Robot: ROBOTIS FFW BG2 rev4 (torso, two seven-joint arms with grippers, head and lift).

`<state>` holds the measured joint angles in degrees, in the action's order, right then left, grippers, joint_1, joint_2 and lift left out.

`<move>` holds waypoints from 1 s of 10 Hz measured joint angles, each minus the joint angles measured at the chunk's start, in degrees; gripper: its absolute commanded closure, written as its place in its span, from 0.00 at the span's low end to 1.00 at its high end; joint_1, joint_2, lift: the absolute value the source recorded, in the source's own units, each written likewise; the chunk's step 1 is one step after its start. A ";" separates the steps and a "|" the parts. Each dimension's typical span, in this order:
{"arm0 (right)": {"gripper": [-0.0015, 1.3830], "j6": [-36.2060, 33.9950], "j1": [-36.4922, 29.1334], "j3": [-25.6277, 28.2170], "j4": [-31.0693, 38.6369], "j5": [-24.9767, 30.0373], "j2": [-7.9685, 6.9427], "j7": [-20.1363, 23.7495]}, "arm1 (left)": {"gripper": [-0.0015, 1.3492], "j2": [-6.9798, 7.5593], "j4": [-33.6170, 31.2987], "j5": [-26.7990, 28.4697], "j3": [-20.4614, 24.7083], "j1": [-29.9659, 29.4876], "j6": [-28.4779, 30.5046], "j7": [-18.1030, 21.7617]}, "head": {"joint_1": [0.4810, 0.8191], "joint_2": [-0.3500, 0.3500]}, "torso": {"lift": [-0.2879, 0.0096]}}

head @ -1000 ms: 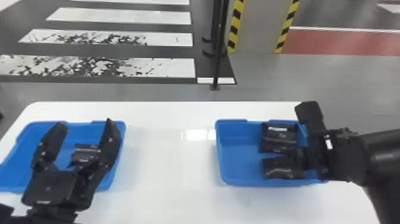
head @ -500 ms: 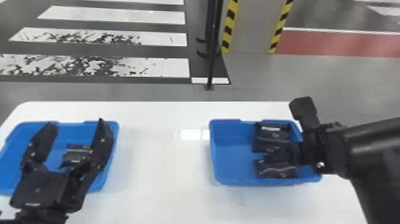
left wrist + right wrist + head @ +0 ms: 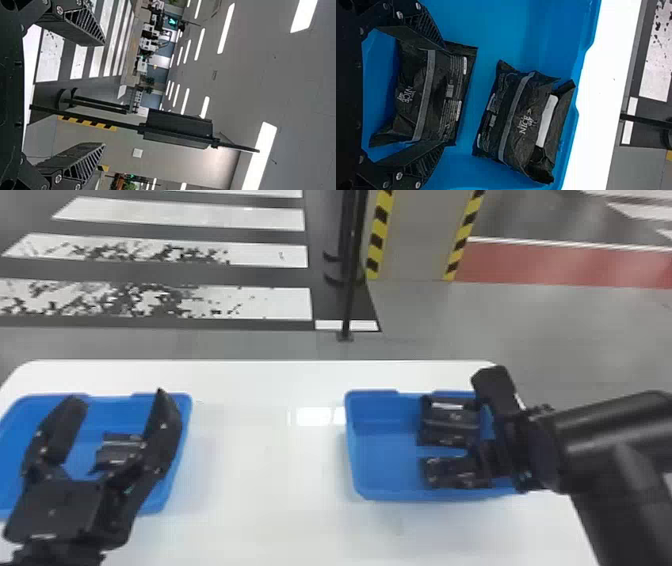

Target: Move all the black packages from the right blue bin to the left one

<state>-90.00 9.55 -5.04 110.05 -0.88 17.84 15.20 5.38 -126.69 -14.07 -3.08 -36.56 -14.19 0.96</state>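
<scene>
Two packages point(image 3: 516, 118): in the right bin point(image 3: 385, 445), one between your right hand's point(image 3: 443, 95) parted fingers.
Right hand: just dipped slightly, so you look ready to grip.
Left bin point(image 3: 112, 410): holds one package point(image 3: 118, 450); your left hand point(image 3: 117, 396) is spread apart.

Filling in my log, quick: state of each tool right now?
Left tool: open, empty.
Right tool: open, with a black package between its spread fingers; whether they touch it can't be told.
</scene>
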 measured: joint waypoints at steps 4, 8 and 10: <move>0.13 0.00 0.00 -0.46 -1.53 0.64 0.24 -1.09 | 0.11 0.01 0.29 0.02 0.00 0.20 0.01 0.01 | 0.63 0.32 | 0.52; 0.45 0.00 1.31 -1.26 -5.50 0.60 0.44 -1.40 | 0.11 -0.01 0.73 0.04 -0.01 0.41 -0.23 0.01 | 0.63 0.31 | 0.52; 0.77 0.01 2.10 -1.34 -8.11 -0.60 0.61 0.57 | 0.11 -0.02 0.88 0.04 0.01 0.39 -0.43 0.10 | 0.63 0.32 | 0.52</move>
<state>-89.98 11.66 -6.37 101.94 -1.48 18.45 15.77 5.36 -125.81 -14.03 -3.07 -36.17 -14.62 1.05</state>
